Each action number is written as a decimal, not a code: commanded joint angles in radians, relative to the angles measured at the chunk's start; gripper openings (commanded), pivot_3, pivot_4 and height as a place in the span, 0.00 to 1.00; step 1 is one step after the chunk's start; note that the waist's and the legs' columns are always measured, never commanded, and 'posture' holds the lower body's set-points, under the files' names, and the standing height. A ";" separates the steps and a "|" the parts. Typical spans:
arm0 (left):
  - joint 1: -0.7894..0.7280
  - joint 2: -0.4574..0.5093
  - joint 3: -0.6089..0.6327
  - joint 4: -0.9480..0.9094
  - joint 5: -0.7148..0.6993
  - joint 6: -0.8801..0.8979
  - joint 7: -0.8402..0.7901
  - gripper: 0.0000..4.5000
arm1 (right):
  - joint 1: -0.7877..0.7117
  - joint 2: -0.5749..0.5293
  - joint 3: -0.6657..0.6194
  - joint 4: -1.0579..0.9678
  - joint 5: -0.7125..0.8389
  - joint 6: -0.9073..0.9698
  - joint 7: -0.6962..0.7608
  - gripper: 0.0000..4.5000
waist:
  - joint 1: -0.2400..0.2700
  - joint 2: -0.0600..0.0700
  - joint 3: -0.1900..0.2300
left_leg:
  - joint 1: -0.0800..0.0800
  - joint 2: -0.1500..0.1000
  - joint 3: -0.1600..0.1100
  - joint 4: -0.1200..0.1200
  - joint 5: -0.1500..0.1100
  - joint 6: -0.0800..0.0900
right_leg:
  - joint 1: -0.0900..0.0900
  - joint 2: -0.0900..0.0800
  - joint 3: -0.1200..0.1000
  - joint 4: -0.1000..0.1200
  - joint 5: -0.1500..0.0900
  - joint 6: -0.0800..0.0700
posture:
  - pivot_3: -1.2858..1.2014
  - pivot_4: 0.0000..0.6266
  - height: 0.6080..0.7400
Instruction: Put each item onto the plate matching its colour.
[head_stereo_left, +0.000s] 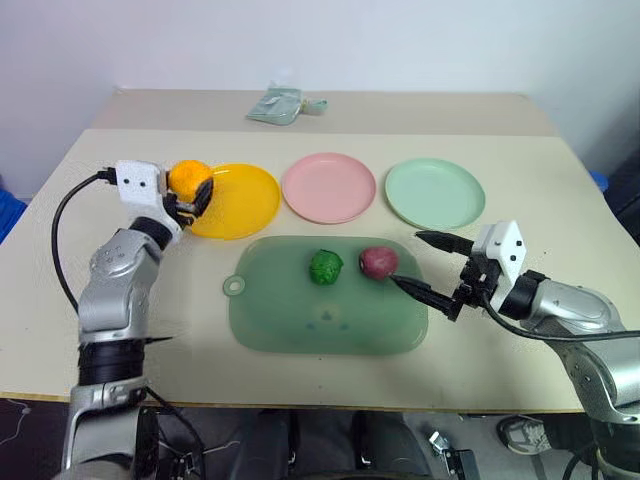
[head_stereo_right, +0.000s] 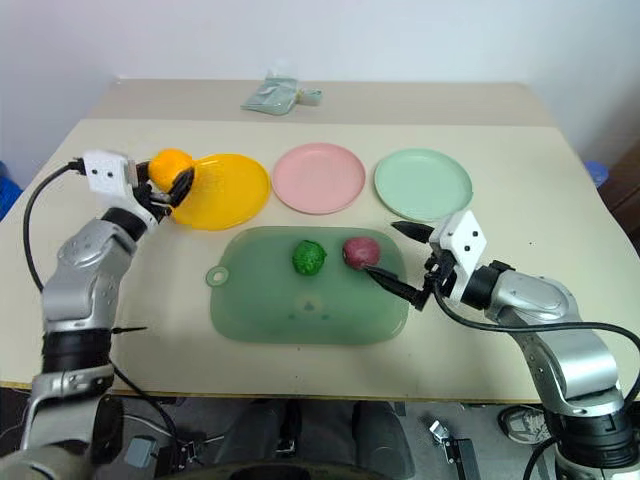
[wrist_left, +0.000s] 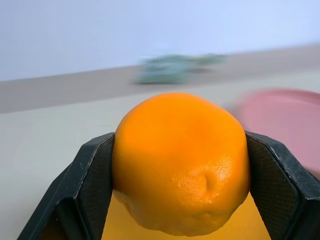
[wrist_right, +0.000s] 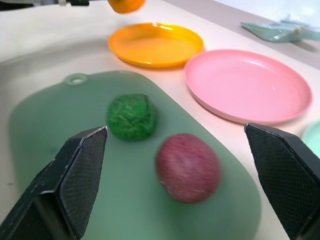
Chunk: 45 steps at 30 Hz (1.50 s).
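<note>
Orange ball (head_stereo_left: 187, 178) — clenched between the two black fingers of the left tool (head_stereo_left: 190, 196), carried clear of the surface (head_stereo_left: 90, 160), at the outer rim of the yellow-orange plate (head_stereo_left: 245, 200), on the side away from the pink plate.

Landmark for the entries below: green tray (head_stereo_left: 300, 320).

- Yellow-orange plate: just beyond the tray's far left corner; bare.
- Pink plate (head_stereo_left: 328, 187): just beyond the tray's far edge, middle of the row; bare.
- Mint plate (head_stereo_left: 435, 193): beyond the tray's far right corner; bare.
- Bumpy green ball (head_stereo_left: 325, 267): on the tray, near its far edge, about midway along.
- Purplish-red ball (head_stereo_left: 378, 262): on the tray, just beside the green ball, toward the right end.
- Right tool (head_stereo_left: 420, 264): released, fingers spread wide, at the tray's right end, aimed at the purplish-red ball and not touching it.
- Crumpled pale-green wrapper (head_stereo_left: 280, 105): far back, well apart from the tray.

Step in hand, as judged: delivery of the orange ball. To do it well, carry it inward over the plate's middle rather than the rim, lower until it nearly rests, then release — a round ball let go high or near the edge would likely roll off.
</note>
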 joint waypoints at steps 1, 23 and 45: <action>-0.057 -0.007 -0.036 0.080 0.056 -0.024 0.030 0.71 | -0.023 0.005 -0.008 -0.025 -0.001 -0.018 -0.006 1.00 | 0.002 -0.001 0.000 | 0.000 0.000 0.000 0.000 0.001 -0.002 | 0.000 0.000 0.000 0.001 0.000 0.000 | 0.52 0.24 1.00; 0.061 0.117 -0.115 -0.270 -0.153 0.075 -0.377 0.99 | -0.004 0.003 -0.004 -0.061 -0.013 0.012 -0.049 1.00 | 0.003 -0.002 0.001 | -0.002 0.001 0.000 0.010 0.001 -0.002 | 0.001 -0.002 0.000 0.005 0.000 0.000 | 0.52 0.24 1.00; 0.399 0.282 -0.125 -0.403 -0.160 -0.030 -0.659 0.99 | -0.379 0.232 0.516 0.141 -0.384 0.112 -0.166 1.00 | -0.022 -0.001 0.002 | -0.004 0.002 -0.001 0.007 -0.001 0.001 | -0.003 -0.003 0.000 0.005 -0.001 -0.002 | 0.52 0.24 1.00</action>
